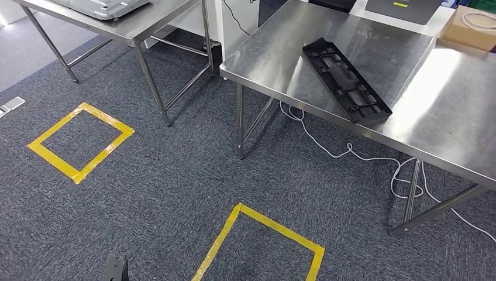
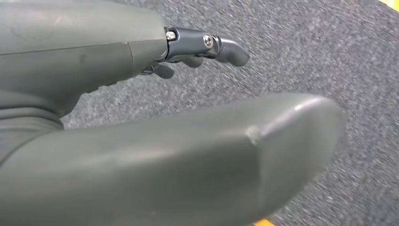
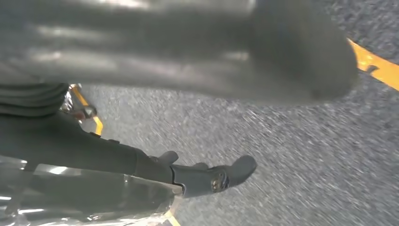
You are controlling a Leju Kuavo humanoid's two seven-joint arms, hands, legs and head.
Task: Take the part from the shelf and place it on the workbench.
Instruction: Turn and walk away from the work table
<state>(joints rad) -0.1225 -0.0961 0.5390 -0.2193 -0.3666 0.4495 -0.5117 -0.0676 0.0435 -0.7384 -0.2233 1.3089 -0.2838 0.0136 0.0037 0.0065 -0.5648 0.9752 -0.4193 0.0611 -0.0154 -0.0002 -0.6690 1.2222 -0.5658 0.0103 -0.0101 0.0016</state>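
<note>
The part (image 1: 346, 80), a long flat black plastic frame with slots and a raised block at its middle, lies flat on the steel counter (image 1: 281, 52), set at a slant near the counter's front edge. Nothing touches it. A cardboard box (image 1: 472, 27) sits at the far right corner of the same counter. A white cable (image 1: 345, 152) trails down under it across the grey carpet (image 1: 169, 193). A second steel counter (image 1: 140, 26) stands to the left. Two squares of yellow tape (image 1: 81, 141) mark the carpet. The left robot hand (image 2: 188, 155) hangs above the carpet, fingers spread, holding nothing. The right robot hand (image 3: 197, 70) also hangs over carpet, fingers apart and empty.
</note>
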